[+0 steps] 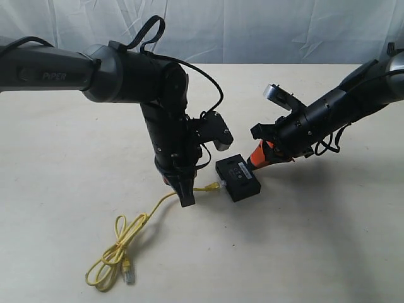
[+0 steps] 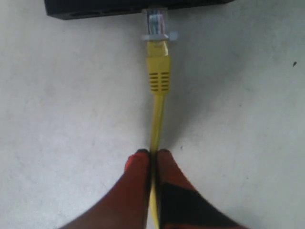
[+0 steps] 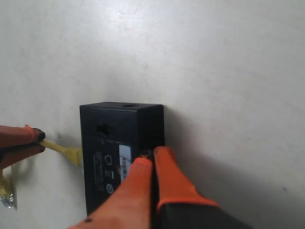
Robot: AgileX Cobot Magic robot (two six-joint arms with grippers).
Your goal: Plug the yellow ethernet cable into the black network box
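Yellow ethernet cable [image 1: 115, 251], nearest you, lies bundled near-left on the table [image 1: 315, 252]; its cord runs right to the black network box [image 1: 238, 178]. Left wrist view: your left gripper [image 2: 152, 153] pinches the cord, with the clear plug [image 2: 156, 21] at the box's edge. Right wrist view: your right gripper [image 3: 152, 155] is pressed together, tips on the box.

end effector [image 2: 151, 153] gripping cable [image 2: 157, 114], plug [image 2: 156, 21] at box [image 2: 95, 8]
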